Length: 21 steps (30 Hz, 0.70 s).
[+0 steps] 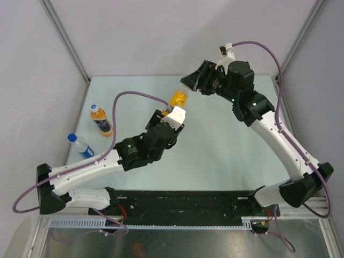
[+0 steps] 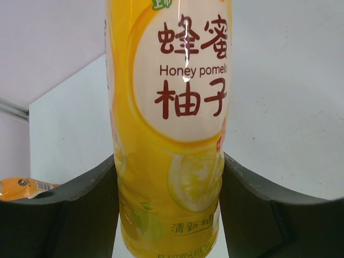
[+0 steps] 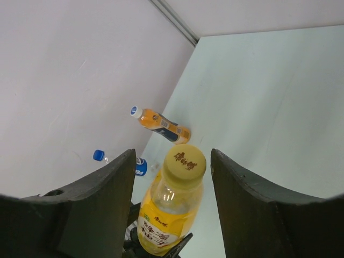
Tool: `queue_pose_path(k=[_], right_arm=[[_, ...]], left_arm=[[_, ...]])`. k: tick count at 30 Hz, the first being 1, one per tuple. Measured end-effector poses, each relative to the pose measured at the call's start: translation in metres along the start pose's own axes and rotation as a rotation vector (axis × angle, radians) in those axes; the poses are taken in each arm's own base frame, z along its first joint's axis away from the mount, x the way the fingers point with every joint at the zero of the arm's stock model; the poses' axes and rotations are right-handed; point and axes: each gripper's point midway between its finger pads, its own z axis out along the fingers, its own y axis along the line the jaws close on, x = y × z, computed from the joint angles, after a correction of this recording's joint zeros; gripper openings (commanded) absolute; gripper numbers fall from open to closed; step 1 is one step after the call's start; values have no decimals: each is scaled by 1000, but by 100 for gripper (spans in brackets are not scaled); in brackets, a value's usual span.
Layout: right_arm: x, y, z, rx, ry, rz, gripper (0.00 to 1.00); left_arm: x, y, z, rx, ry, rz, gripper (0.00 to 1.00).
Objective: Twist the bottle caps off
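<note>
**Top view.** The left gripper [image 1: 173,114] clamps the tall yellow bottle [image 1: 178,100] over the middle of the table [image 1: 226,156]. The right gripper [image 1: 189,81] hangs just beyond the bottle's top, with its arm reaching in from the right side. It is plainly the nearer hand to that cap. The short orange bottle [image 1: 102,122] with its white cap [image 1: 94,108] sits by the left wall. So does the water bottle [image 1: 83,146] with its blue cap [image 1: 71,137]. Both are well apart from either gripper, caps on.

**Left wrist.** Both dark fingers [image 2: 75,209] press flat against the lower body of the tall yellow bottle, one on each side. It is a firm hold at bottle width. The label reads upright, and the long axis runs straight up between the fingers. The cap is out of frame above.

**Right wrist.** The yellow cap [image 3: 184,163] sits off-centre between the two fingers [image 3: 97,207], close to the right one, with bare background showing on either side of it. The jaws stand part-open and grip nothing. The cap looks to lie just past the fingertips, though depth is hard to judge here. The bottle's long axis runs at a slant to this camera, so the wrist is not yet lined up with the neck.

**Judgement.** The next move turns on alignment: advance along the axis, pinch the cap, and twist against the left hold. An off-centre pinch could tilt the bottle.
</note>
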Motion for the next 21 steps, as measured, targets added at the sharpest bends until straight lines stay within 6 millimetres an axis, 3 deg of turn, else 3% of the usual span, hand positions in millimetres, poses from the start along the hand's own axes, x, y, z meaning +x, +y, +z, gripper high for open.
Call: queue_pose_path(k=[3,14,17,21], right_arm=[[2,0,4,-4,5,10,59],[13,-10,13,15,30,55,37],[13,-10,15,10,23,71,36],[13,-11,17,4,16,85,48]], left_arm=[[0,0,0,0,0,0,13],[1,0,0,1,3,4,13],[1,0,0,-3,3,3,13],[2,1,0,-7,6,6,13]])
